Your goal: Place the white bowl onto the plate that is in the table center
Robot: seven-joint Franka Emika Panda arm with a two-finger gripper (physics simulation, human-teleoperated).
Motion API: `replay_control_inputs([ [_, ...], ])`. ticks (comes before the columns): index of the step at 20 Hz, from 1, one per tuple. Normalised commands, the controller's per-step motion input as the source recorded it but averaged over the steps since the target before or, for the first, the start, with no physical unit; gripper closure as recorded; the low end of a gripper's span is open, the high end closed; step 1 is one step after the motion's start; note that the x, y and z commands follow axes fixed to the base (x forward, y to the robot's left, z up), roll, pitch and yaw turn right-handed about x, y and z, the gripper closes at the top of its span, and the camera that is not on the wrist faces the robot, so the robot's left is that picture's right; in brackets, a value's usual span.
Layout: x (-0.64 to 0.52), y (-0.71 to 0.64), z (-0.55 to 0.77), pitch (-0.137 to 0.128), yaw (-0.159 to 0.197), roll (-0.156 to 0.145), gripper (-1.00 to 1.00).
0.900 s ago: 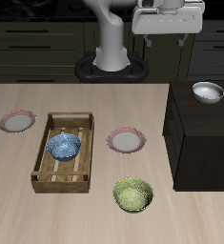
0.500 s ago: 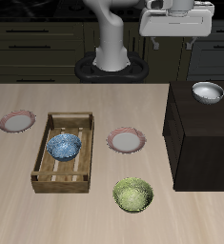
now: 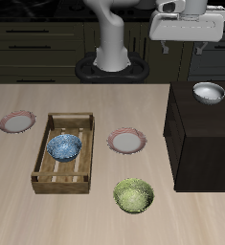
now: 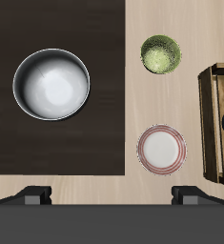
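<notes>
The white bowl point(image 3: 209, 92) with a shiny grey inside stands on top of a dark block point(image 3: 202, 144) at the table's side; it also shows in the wrist view point(image 4: 51, 84). The pink-rimmed plate point(image 3: 126, 142) lies empty in the table's middle and shows in the wrist view point(image 4: 162, 150) too. My gripper point(image 3: 189, 42) hangs high above the table's back, farther back than the white bowl and well above it. It is open and empty, with its fingertips point(image 4: 32, 195) spread wide.
A wooden tray point(image 3: 45, 163) holds a blue-patterned bowl point(image 3: 63, 146) beside the plate. A yellow-green bowl point(image 3: 133, 195) sits near the table's front edge. A second pink-rimmed plate point(image 3: 17, 122) lies at the far side of the tray.
My gripper has moved sideways at the same height, toward the dark block that carries the white bowl. Nothing on the table has moved.
</notes>
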Motion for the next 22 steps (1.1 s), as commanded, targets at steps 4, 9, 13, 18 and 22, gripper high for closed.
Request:
replay_control_inputs([
  [4,0.19,0.24,0.01,-0.003,-0.01,-0.005,-1.0],
  [9,0.2,0.17,-0.04,0.012,0.004,-0.009,-1.0],
  [13,0.17,0.12,0.0,0.002,-0.012,-0.011,-1.0],
  [18,0.13,0.08,0.05,-0.014,-0.014,0.009,-1.0],
  [22,0.12,0.01,0.03,-0.011,0.002,-0.009,-1.0],
])
